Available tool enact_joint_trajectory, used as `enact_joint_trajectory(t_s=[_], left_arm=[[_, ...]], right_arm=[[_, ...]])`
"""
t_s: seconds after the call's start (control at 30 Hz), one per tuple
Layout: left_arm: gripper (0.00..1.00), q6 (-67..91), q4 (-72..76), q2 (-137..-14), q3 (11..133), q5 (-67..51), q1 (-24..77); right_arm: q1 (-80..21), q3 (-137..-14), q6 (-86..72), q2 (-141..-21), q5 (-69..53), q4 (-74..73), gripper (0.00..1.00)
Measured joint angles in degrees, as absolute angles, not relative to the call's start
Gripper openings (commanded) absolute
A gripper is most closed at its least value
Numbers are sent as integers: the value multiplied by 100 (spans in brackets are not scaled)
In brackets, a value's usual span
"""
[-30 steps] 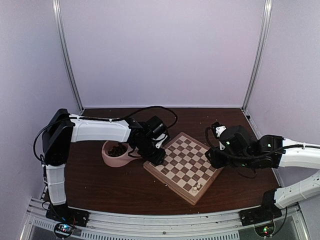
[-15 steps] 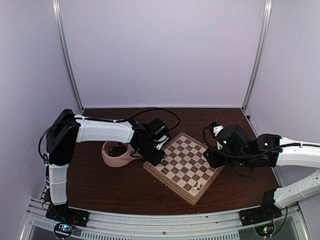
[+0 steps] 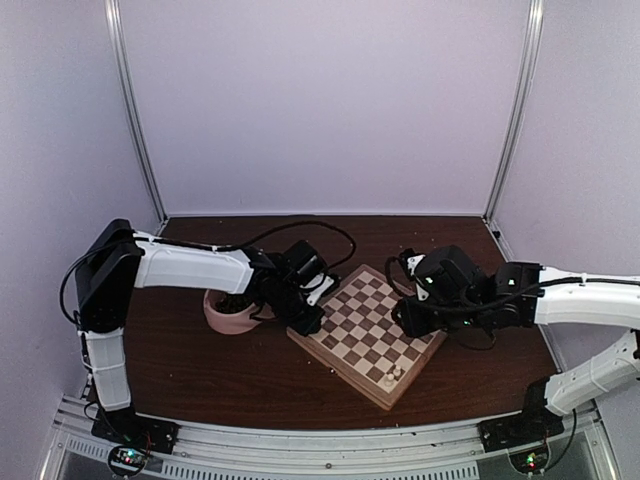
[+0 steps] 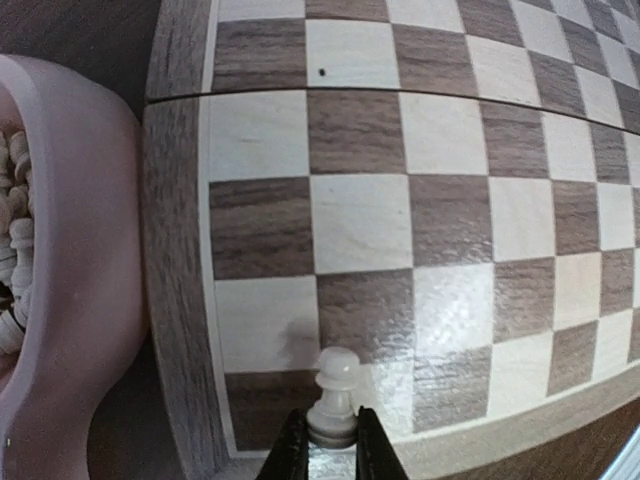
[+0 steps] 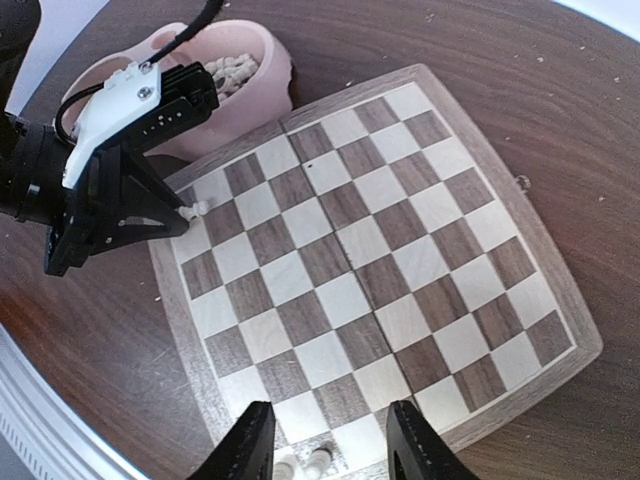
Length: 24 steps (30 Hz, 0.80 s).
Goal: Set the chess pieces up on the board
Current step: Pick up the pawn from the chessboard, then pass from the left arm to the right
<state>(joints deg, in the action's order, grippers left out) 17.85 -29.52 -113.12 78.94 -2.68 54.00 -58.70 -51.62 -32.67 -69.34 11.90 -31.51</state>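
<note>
While the left pincer is closed on the base of a small cream-white turned pawn, that pawn is held upright at a corner of the thick tan-and-brown checkered wooden chessboard, just beside the pink dish of loose chessmen. The right pincer, jaws apart and empty, hangs above the board's opposite side, where two cream-white chessmen stand together near a corner. The board rests on the dark wooden desk.

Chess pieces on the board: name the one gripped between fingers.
The white pawn in the left gripper fingers, by the pink dish; the other two stand free on the board.
</note>
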Motion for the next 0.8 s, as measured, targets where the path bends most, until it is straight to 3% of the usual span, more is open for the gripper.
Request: enact_joint_trajectory(t_s=[0.27,0.43,0.8], left_arm=[[11,1721,-1612,-9992,6497,-1070,5433],[11,1697,-958,-9701,6259,-1549,5452],[12,1568,-38,-9520,5996,-2362,5572]], right_arm=[[-5767,-5579,-3459,-7161,-327,-2637,43],[-5435,-5568,-3782,-7142,-1328,-2171,47],[-5181,-5511,-4250,-7373,-2458,-1658,42]])
